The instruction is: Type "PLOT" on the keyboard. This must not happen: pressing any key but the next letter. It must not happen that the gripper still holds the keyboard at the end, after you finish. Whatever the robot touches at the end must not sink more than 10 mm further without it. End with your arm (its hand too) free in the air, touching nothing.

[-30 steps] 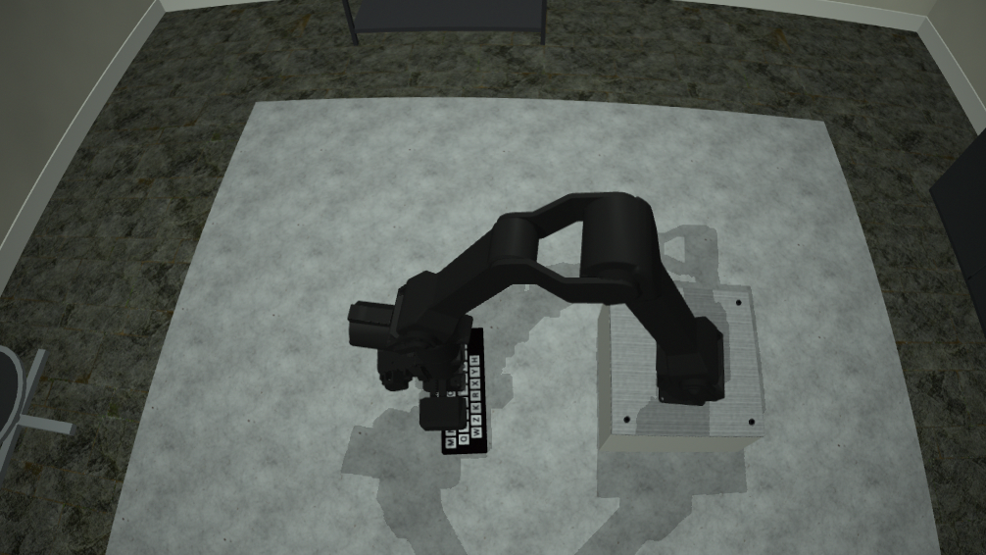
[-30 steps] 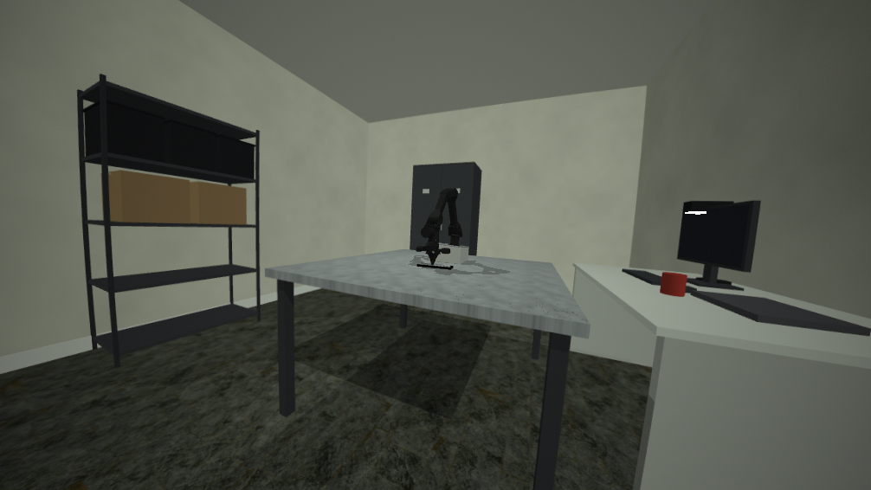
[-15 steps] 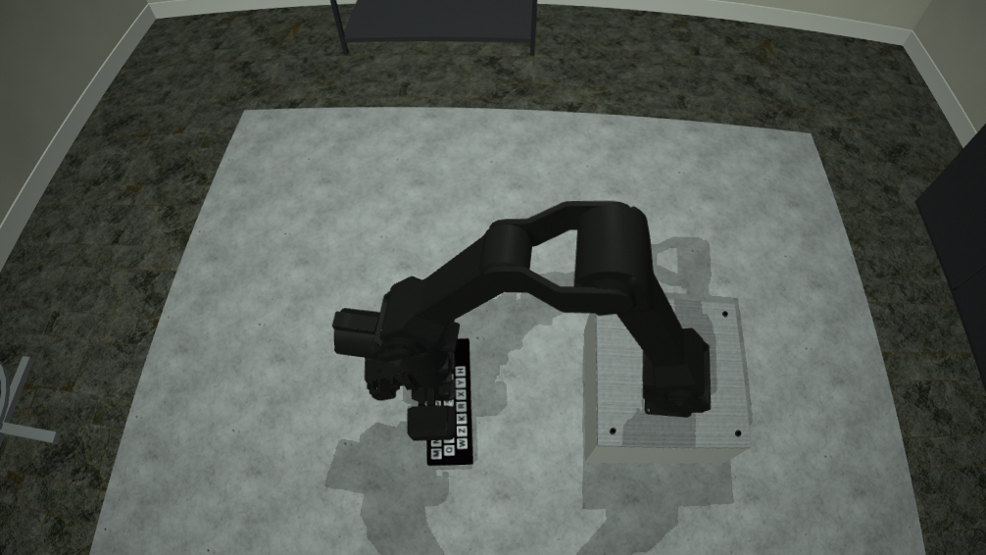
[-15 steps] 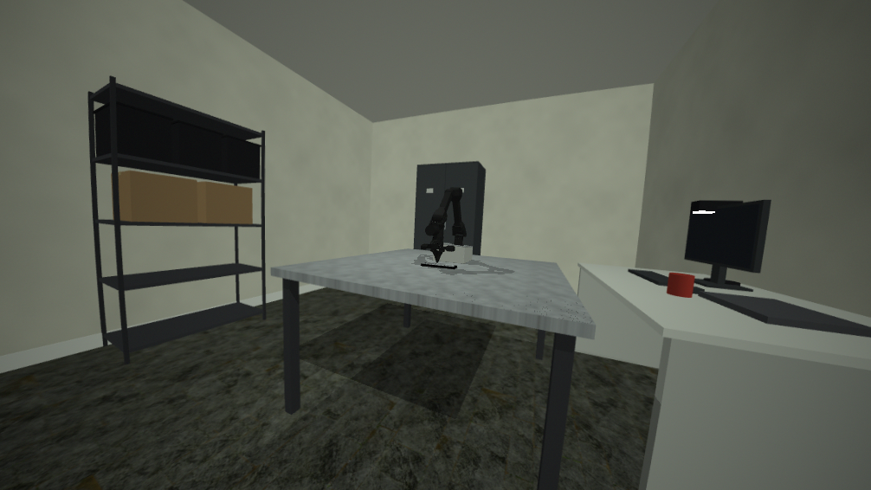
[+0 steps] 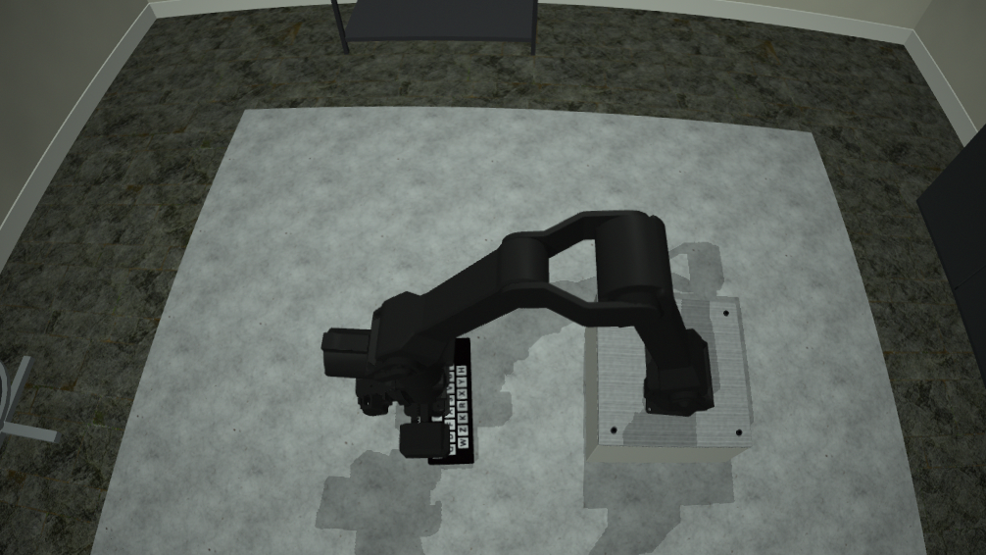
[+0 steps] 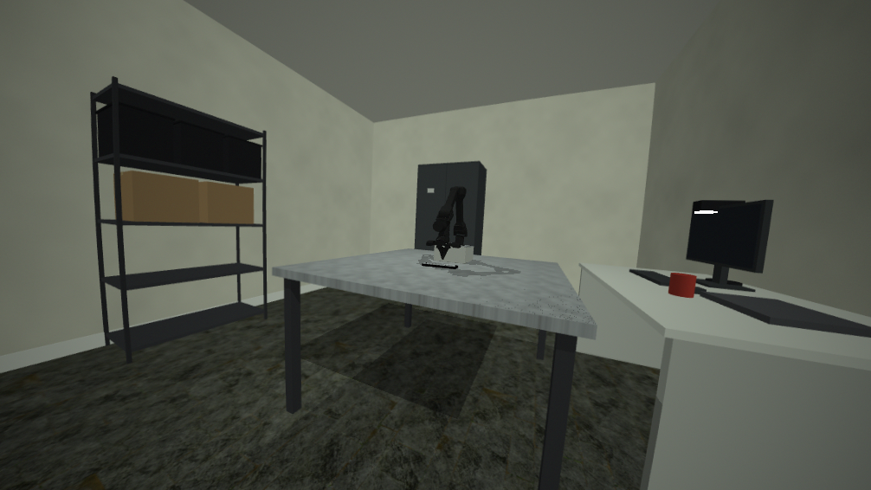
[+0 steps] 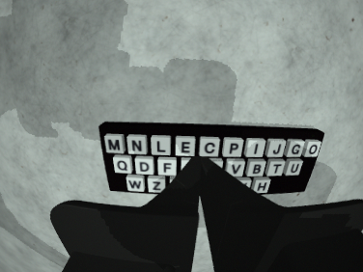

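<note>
A small black keyboard with white lettered keys lies on the grey table; it also shows under the arm in the overhead view (image 5: 456,403) and far off in the room view (image 6: 439,265). Its top row reads M N L E C P I J G O, and the C key is just right of my fingertips. My gripper (image 7: 198,163) is shut, empty, with its pointed tips over the middle row, hiding the keys between F and V. In the overhead view the wrist (image 5: 419,421) covers the keyboard's left half.
The arm's base stands on a pale block (image 5: 666,379) at the right of the table. Beyond the table are a dark shelf rack (image 6: 177,213), a dark cabinet (image 6: 450,203) and a white desk with a monitor (image 6: 727,237) and a red cup (image 6: 681,284).
</note>
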Controlling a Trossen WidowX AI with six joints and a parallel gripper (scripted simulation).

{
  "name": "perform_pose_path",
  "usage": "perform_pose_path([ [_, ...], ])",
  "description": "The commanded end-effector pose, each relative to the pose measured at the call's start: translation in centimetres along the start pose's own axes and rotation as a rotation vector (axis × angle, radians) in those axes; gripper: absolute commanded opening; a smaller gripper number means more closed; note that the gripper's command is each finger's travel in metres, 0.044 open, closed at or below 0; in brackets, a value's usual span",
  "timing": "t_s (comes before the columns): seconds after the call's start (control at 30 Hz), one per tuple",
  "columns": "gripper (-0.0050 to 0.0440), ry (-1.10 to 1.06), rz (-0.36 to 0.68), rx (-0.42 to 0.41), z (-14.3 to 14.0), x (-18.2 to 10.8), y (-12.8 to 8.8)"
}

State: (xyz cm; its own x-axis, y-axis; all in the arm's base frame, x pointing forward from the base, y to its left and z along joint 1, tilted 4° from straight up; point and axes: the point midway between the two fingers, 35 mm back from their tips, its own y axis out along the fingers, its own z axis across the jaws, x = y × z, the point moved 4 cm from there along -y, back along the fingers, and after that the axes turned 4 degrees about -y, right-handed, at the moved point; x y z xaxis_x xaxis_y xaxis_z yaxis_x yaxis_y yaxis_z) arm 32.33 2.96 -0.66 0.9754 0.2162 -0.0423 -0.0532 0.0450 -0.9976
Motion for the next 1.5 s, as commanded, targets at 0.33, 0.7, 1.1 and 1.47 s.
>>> perform_pose_path([
  [0.33, 0.0000, -0.010, 0.002, 0.002, 2.7, -0.1, 1.4],
  [0.7, 0.0000, -0.010, 0.002, 0.002, 2.7, -0.1, 1.5],
  [1.1, 0.0000, -0.010, 0.002, 0.002, 2.7, -0.1, 3.0],
  [1.47, 0.0000, -0.010, 0.002, 0.002, 2.7, -0.1, 3.2],
])
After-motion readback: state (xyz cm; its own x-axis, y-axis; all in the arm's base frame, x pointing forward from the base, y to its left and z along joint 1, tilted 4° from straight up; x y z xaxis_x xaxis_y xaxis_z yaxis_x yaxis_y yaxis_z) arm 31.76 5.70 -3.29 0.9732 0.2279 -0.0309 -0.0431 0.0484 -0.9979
